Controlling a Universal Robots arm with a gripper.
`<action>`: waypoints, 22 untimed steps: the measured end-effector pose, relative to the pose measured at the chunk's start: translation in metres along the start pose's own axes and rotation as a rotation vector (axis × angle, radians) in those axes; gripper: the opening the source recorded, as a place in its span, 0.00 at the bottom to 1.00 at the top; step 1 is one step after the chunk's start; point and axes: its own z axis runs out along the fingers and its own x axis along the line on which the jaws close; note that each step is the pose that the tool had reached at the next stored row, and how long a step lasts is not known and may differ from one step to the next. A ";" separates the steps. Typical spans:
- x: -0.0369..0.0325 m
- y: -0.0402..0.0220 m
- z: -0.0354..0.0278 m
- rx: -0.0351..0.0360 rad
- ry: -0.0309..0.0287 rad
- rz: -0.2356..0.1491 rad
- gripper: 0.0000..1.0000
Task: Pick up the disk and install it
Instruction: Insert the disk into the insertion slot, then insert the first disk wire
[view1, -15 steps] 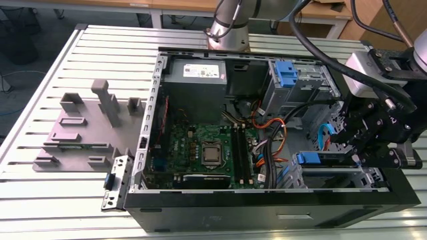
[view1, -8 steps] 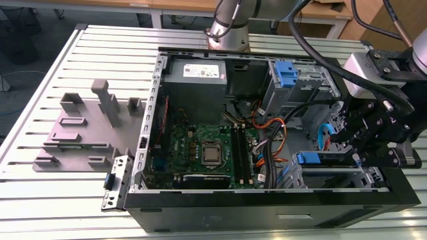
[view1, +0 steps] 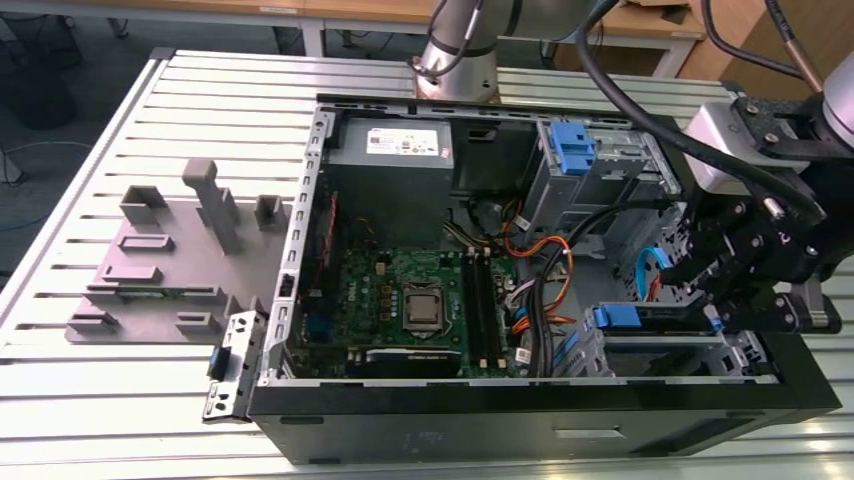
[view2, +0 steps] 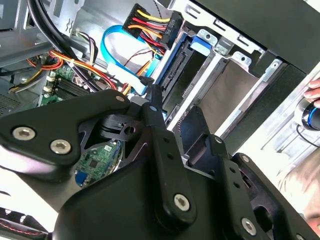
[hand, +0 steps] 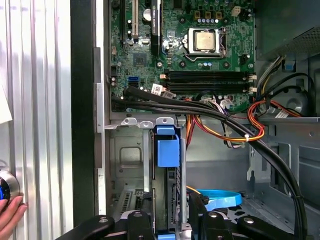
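So the pincer (hand: 170, 221) was down inside the open PC case (view1: 534, 425), right at the back end of the disk (hand: 167, 150). Honestly couldn't tell whether it was clamped on the drive or just sitting loose around it.

The disk itself was already sitting edge-on in the metal drive cage (hand: 125, 155), in the case corner on the exterior view's right, with its blue tab (view1: 621, 317) pointing in toward the motherboard (view1: 400, 300). In the second wrist view a plug with red, yellow and orange wires (view2: 150, 25) hung just beside the drive, next to a looped flat blue cable (view2: 112, 50).

A bundle of black cables (hand: 200, 107) ran across between the cage and the board. Further back in the case there was a second light-blue bracket (view1: 570, 148) in the upper bay and the grey power supply (view1: 394, 145) beside it.

Everything sat on a slotted aluminium table (view1: 80, 150), with a grey fixture block (view1: 174, 260) right beside the case on the exterior view's left. A person's hand (hand: 10, 215) rested by a round knob (hand: 6, 185) on the table next to the case
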 end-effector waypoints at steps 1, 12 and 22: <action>-0.0008 0.0000 0.0001 0.0000 -0.0001 0.000 0.42; -0.0037 0.0002 -0.0020 0.0000 0.0000 0.000 0.42; -0.0050 0.0001 -0.0061 0.0000 0.0000 0.000 0.42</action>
